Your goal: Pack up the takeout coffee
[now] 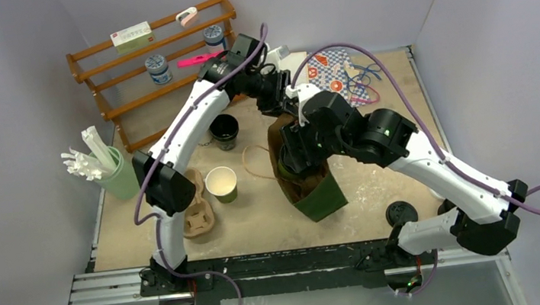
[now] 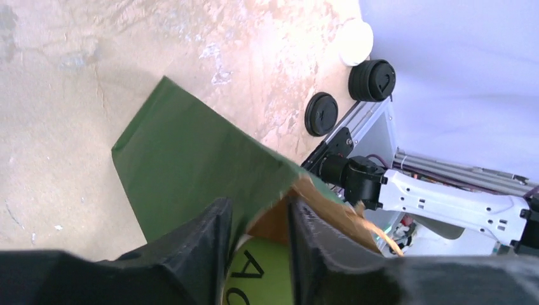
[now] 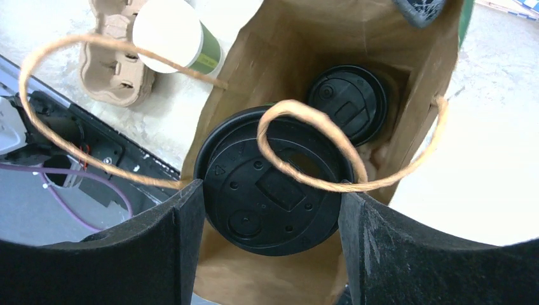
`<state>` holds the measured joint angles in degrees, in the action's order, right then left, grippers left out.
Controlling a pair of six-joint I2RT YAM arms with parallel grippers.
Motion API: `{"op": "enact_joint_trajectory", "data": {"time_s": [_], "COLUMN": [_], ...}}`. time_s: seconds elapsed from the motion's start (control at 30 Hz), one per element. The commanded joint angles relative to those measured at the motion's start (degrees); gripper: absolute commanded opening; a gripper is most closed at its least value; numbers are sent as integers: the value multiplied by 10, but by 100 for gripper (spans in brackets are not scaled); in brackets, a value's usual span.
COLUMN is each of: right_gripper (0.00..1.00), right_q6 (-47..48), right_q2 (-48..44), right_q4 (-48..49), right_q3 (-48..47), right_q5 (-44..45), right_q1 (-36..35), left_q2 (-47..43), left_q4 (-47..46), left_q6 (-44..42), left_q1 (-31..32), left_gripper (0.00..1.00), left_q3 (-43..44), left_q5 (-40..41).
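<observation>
1. at the middle of the table [image 1: 385, 178], a green paper bag [image 1: 321, 193] with a brown inside is seen with its mouth open, and both arms are brought together over it.
2. the takeout coffee [image 3: 254, 210] is found in the bag's mouth, lid up, and it is clamped by the right gripper [image 3: 272, 203], with one finger set against each side of the cup at its round black sip lid.
3. deeper in the bag, a second black-lidded cup [image 3: 348, 101] is seen beside and below the takeout coffee.
4. a twine handle [image 3: 262, 136] of the bag is looped across the coffee's lid.
5. the left gripper [image 2: 257, 206] is placed at the bag's rim; its jaws are parted, and the rim's edge is seen in the gap between them. whether the paper is touched cannot be told.
6. left of the bag, a lidless green cup [image 1: 221, 182] is stood just beside a cardboard carrier [image 1: 198, 207], and a black cup [image 1: 224, 129] is stood farther back.
7. near the right arm's base, loose black lids [image 2: 321, 114] are laid on the table.
</observation>
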<state>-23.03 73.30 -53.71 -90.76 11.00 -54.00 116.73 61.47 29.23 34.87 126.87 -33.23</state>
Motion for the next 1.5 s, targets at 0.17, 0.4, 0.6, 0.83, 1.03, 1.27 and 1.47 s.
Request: {"op": "enact_joint_trajectory", "data": {"time_s": [0.17,0.4,0.6,0.83,1.03,1.27,1.47], "right_gripper": [2,3,2,2,2,2,2], "right_q6": [-29,-25,-35,-38,-40,-60,-62], "right_q2": [-31,-73,-67,-61,-61,-77,-76], "right_q4": [-53,-43,-52,-48,-52,-43,-37], "right_q3": [-13,13,13,15,14,21,28], "right_q5": [82,101,118,120,134,155,146], "right_q1": [-1,-1,-1,-1,-1,-1,-1], "left_q2": [-113,-223,-345,-299,-278,-280,-305], "left_q4": [-77,-97,-143,-21,-48,-62,-126], "left_q6": [9,1,81,131,164,207,222], "left_q1": [-3,-1,37,141,183,194,190], "left_gripper": [64,66,68,62,39,32,27], "left_q3": [-25,-141,-255,-62,-76,-161,-245], "left_q5": [22,65,162,353,335,331,364]}}
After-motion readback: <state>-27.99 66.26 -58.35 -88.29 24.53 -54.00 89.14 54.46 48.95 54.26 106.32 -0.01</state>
